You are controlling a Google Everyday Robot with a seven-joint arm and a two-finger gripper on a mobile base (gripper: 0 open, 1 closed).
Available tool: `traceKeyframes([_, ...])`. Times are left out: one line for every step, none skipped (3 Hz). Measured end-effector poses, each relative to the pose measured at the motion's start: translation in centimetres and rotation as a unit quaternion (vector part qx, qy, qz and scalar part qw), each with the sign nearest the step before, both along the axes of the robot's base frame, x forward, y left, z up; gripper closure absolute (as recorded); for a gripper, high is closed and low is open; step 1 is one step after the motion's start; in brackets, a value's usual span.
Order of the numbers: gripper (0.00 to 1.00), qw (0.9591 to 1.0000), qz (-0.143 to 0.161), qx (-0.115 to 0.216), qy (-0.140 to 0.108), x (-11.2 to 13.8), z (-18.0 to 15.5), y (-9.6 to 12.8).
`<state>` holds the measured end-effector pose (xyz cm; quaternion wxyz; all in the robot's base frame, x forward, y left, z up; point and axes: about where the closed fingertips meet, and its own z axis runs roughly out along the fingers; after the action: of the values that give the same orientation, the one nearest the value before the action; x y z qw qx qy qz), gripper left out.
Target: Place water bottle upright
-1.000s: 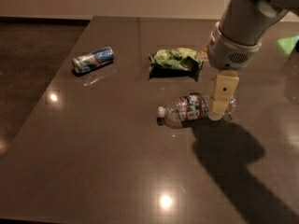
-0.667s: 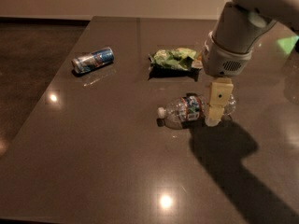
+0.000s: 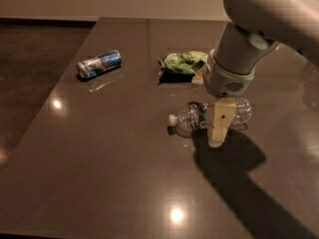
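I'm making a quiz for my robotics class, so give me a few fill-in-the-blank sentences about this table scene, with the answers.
The water bottle lies on its ____ on the table.
Its white cap points toward the picture's ____ edge.
The gripper is down at the ____, far from the drink can.
The crumpled bag is ____.
Missing words: side; left; bottle; green.

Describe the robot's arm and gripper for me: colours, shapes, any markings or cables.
The arm is smooth, pale grey-white, built from fat rounded cylinders; its wrist collar carries a small speckled vent patch. No cables show. The gripper, down at the water bottle on the dark table, is a cream, blocky piece with one small dark dot.
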<state>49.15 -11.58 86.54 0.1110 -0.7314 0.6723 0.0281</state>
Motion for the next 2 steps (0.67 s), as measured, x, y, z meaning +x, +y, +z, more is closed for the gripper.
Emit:
traceKeyframes([0.0,1.0,0.0,-0.003,-0.004,-0.33,-0.76,0.75])
traceKeyframes([0.12,0.9999,-0.004,-0.012,-0.001,-0.35,-1.37,1.2])
